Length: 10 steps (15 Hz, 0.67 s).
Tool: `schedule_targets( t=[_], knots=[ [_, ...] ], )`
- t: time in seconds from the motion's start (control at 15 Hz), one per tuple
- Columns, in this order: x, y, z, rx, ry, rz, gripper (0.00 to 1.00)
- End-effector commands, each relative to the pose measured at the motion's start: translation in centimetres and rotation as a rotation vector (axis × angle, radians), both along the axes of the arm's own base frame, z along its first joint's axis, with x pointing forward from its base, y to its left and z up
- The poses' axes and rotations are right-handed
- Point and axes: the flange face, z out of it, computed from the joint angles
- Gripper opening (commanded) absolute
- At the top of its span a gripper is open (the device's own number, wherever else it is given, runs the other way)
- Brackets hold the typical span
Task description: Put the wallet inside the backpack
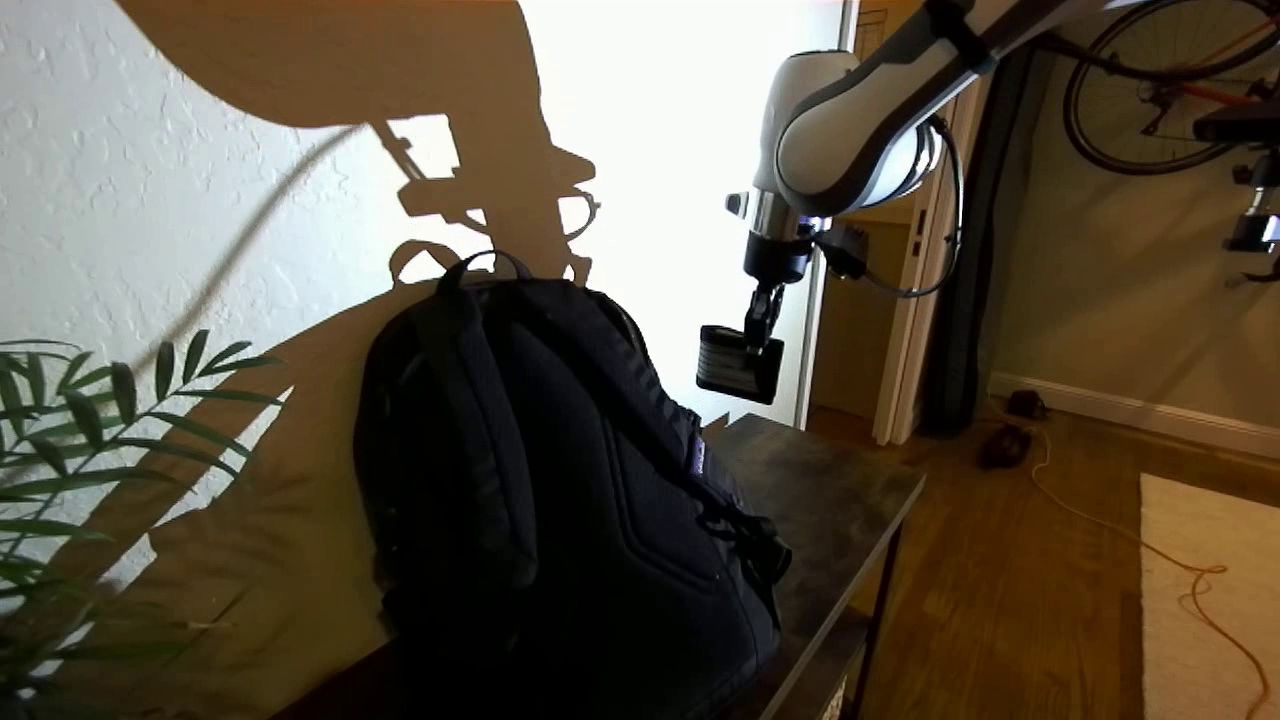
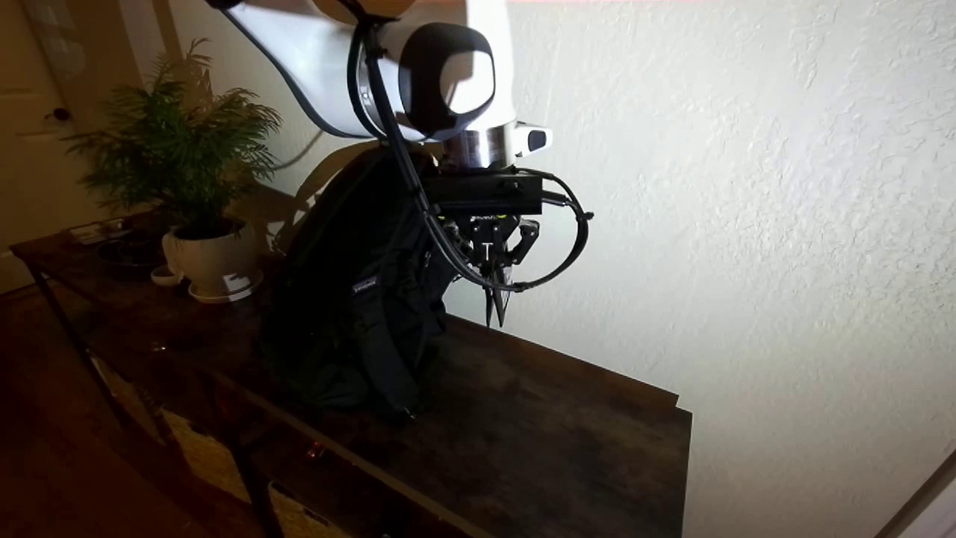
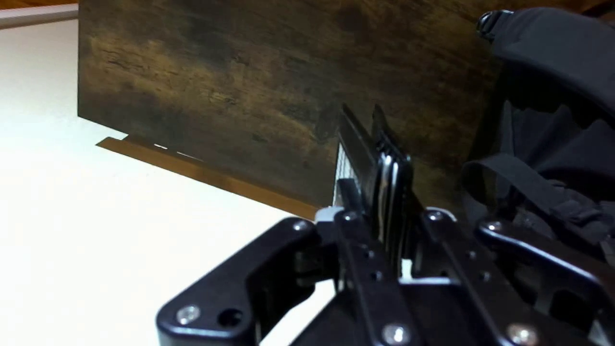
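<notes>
"While the wallet (image 1: 728, 368) hangs above the table (image 2: 567, 426), which step are we on?"

"The carrying, I'd say: it's off the table, and not yet in the backpack (image 1: 590, 520)"

"How are the fingers (image 3: 349, 194)?"

"Clamped on the wallet, one on either side. In the wrist view it stands on edge between them, its flaps a little apart at the far end"

"And where is that from the backpack?"

"Beside it, near but apart; in an exterior view a bright gap shows between the two. It also hangs lower than the top handle (image 1: 462, 268)"

"So what does the next move call for?"

"Height first, to my mind. The gripper (image 1: 758, 340) should rise past the top of the backpack, swing across without brushing the wall (image 2: 747, 187), and line up with the mouth before it lowers and lets go"

"Can you see the mouth?"

"No. The shoulder straps (image 1: 490, 440) show, but I can't make out whether any zip is undone, so I'd look for that before bringing the wallet across"
</notes>
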Motion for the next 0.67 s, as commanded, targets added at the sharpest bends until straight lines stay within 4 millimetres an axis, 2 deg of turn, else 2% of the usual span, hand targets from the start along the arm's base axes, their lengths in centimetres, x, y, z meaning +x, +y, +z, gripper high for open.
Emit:
schedule_targets(
  t=[0.0, 0.6],
  knots=[
    [-1.8, 1.5, 3.4, -0.037, 0.003, -0.029, 0.05],
    [-2.9, 4.0, 8.8, -0.042, -0.034, -0.010, 0.05]
  ],
)
